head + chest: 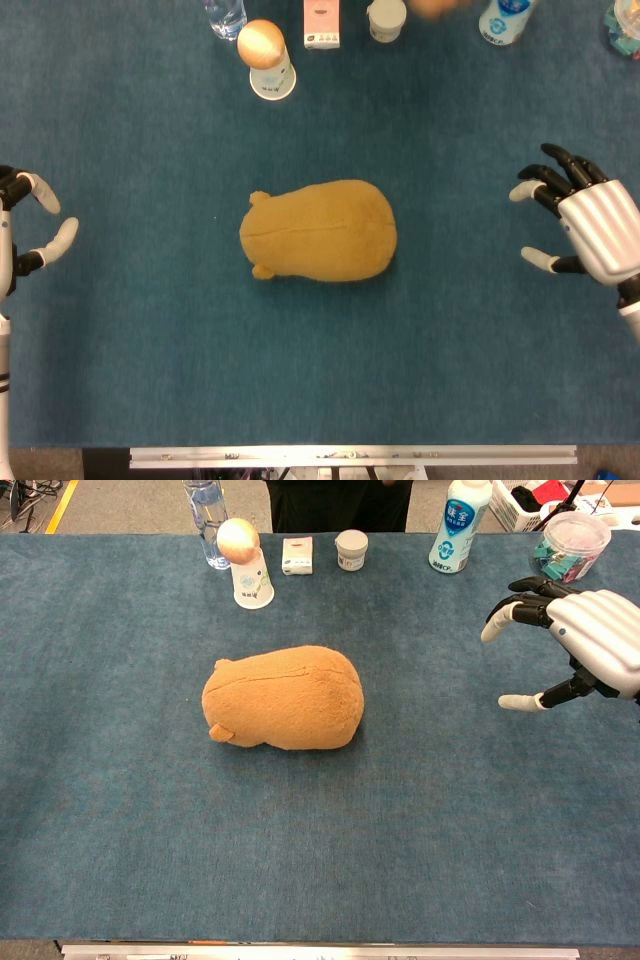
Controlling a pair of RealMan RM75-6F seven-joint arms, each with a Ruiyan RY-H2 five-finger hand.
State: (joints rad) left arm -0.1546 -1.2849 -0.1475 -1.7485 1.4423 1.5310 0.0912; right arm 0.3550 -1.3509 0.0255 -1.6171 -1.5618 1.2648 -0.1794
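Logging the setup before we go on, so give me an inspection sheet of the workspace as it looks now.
Surface: blue carpet-like table cover, flat.
Job's things: tan plush toy lying mid-table, untouched.
Clutter: far edge holds an onion on an upturned paper cup, a clear bottle, a small carton, a small white tub, a white and blue bottle, a lidded plastic container.
Hands: left hand and right hand open, at opposite sides of the table, holding nothing.
Cables: some at the far-left floor corner.
Surroundings: floor, a basket beyond the table.
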